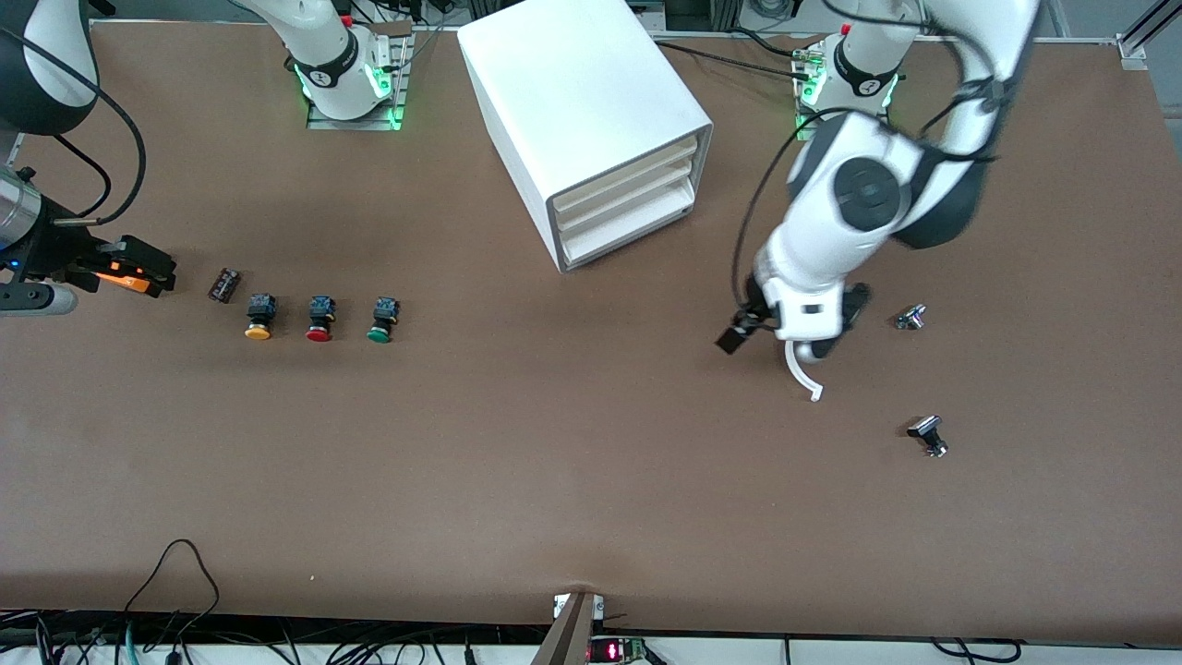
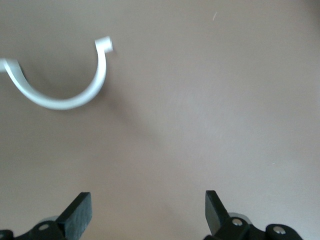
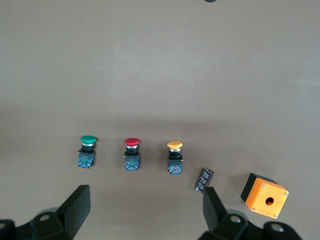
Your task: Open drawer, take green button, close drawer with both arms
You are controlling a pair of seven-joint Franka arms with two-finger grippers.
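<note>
Drawer (image 1: 631,231) shut; green button (image 1: 382,320) on table (image 1: 554,443); left gripper (image 1: 785,344) and right gripper (image 1: 138,268) both open, empty.

Green-capped button (image 1: 382,320) beside red button (image 1: 319,319), yellow button (image 1: 259,316); white cabinet (image 1: 584,120).

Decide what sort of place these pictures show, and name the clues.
Most likely a robotics lab test bench: two white robot arms bolted to a brown-covered table, loose cables along the table's edge, and small practice items laid out, like the push buttons and a white drawer cabinet.
</note>
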